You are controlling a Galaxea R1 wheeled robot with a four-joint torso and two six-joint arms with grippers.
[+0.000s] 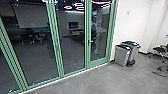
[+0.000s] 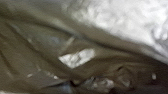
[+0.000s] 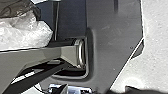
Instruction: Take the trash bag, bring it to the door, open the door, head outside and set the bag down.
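Observation:
Dark translucent plastic of the trash bag (image 2: 45,50) lies close before the camera in the left wrist view, with pale, crumpled contents bulging through it. Part of the same bag (image 3: 25,32), whitish with a dark fold above, shows beside the robot's own body in the right wrist view. In the head view a green-framed glass door (image 1: 98,32) with a lever handle stands closed, right of centre. How either gripper stands against the bag cannot be made out.
Green-framed glass panels (image 1: 71,50) run leftward from the door. Two grey bins (image 1: 122,55) stand against the white wall (image 1: 132,25) just right of it. A dark chair (image 1: 161,51) is at the far right on the grey floor (image 1: 105,80).

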